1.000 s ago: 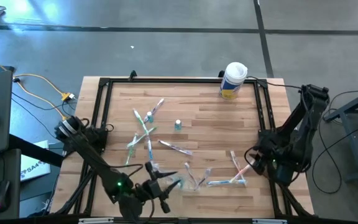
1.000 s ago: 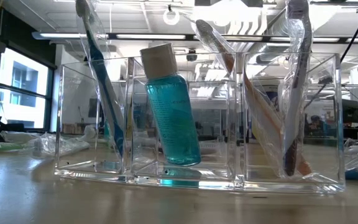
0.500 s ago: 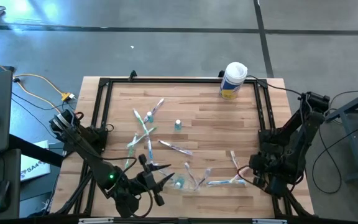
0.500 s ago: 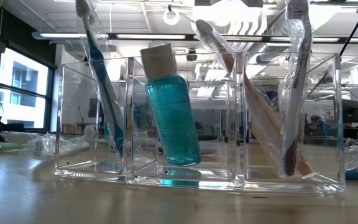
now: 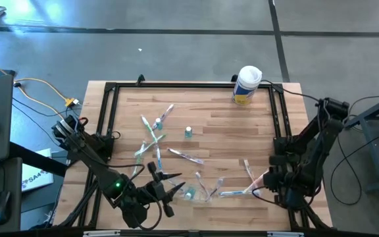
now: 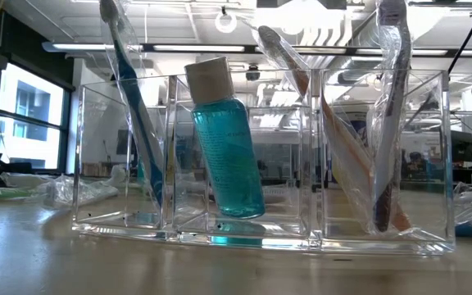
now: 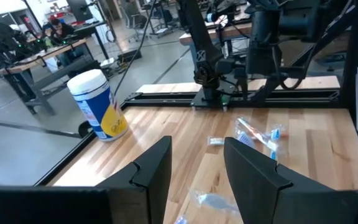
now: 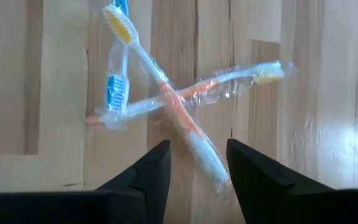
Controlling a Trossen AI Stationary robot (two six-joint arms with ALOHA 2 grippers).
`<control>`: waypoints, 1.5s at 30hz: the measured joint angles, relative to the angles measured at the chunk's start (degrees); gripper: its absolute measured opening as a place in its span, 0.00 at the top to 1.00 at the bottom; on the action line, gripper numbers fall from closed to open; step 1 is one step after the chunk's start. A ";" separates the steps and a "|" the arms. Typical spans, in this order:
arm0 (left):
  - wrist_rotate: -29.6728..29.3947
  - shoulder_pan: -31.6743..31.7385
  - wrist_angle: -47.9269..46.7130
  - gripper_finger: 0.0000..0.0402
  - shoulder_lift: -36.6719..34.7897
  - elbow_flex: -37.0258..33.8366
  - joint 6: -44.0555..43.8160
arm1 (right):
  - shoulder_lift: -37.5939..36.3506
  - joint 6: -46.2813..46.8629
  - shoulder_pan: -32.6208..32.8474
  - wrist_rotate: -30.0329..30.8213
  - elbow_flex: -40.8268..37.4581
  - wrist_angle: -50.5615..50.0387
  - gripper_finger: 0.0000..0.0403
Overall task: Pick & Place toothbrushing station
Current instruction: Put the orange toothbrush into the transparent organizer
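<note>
**Wooden worktop with scattered toothbrushes and two arms**

Grey concrete floor surrounds a wooden worktop (image 5: 209, 112) edged by a black frame, seen from above. At the near left corner the left end effector (image 5: 171, 191) hangs well above the boards, its two dark fingers (image 7: 151, 174) spread apart with bare wood between them and nothing held. Just beside it, toward the middle of the near edge, stands the clear plastic holder (image 5: 199, 191). From table height the holder (image 6: 260, 156) shows three compartments side by side: the left one has a wrapped blue toothbrush (image 6: 138, 139) leaning in it, the middle one a tilted teal bottle (image 6: 228, 139) with a white cap, and the right one two more wrapped brushes crossing each other.

Farther back on the left half, a loose bunch of wrapped toothbrushes (image 5: 151, 135) lies flat, with one small white-capped teal bottle just to its right and another brush (image 5: 186, 156) nearer the holder. A large white canister (image 5: 247, 84) with a yellow label stands at the far edge, right of centre.

On the right, near the front, three wrapped toothbrushes (image 8: 166, 93) lie crossed over one another. The right end effector (image 5: 268, 181) sits directly above them, fingers (image 8: 151, 171) parted and touching none of them, with an orange-handled brush (image 8: 188, 130) running between the fingertips.
</note>
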 joint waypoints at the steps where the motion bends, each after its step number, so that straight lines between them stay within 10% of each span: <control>1: 0.02 -0.02 -0.02 0.64 0.00 0.00 0.00 | 0.36 -0.38 0.00 0.20 0.00 0.23 0.63; 19: 1.51 -0.15 0.07 0.64 0.00 0.00 -3.82 | 13.59 -12.85 -6.42 -4.27 0.00 1.72 0.63; 45: 5.87 -0.15 0.07 0.64 0.00 -0.01 -8.11 | 14.57 -18.77 -10.86 -10.64 -5.30 12.14 0.64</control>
